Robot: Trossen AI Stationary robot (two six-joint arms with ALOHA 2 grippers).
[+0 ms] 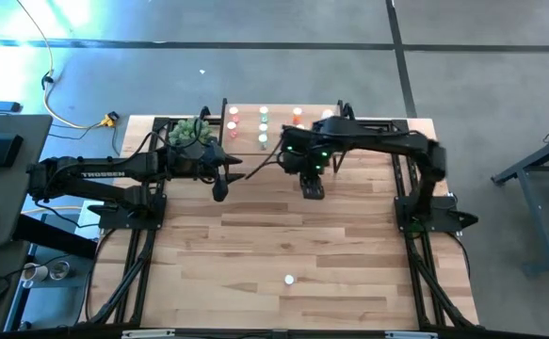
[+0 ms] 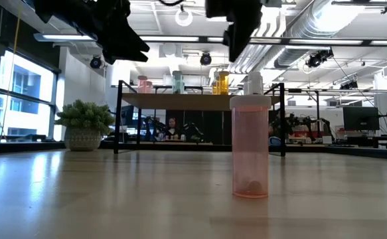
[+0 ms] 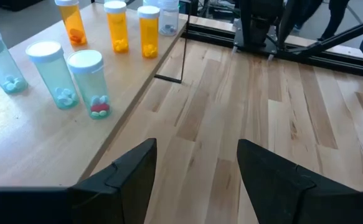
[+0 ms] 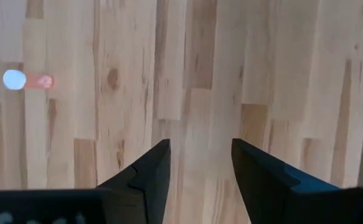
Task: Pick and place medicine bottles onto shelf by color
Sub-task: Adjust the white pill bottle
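Observation:
One pink medicine bottle (image 2: 250,146) with a white cap stands upright on its base on the table, toward the near edge (image 1: 290,279); the right wrist view sees it from above (image 4: 25,80). The shelf (image 1: 279,141) stands at the far middle of the table. On its wooden top (image 3: 19,143) stand green bottles (image 3: 55,74), orange bottles (image 3: 116,25) and a clear one (image 3: 167,15). My left gripper (image 3: 197,146) hangs open beside the shelf's near edge (image 1: 220,191), nothing between its fingers. My right gripper (image 4: 200,143) points down over bare table (image 1: 312,191), open and holding nothing.
A potted plant (image 1: 191,132) stands left of the shelf, behind my left arm. Black frame rails (image 1: 133,264) run along the table's left and right sides. Bare wood lies between the grippers and the pink bottle. A person (image 2: 172,126) sits in the room beyond the table.

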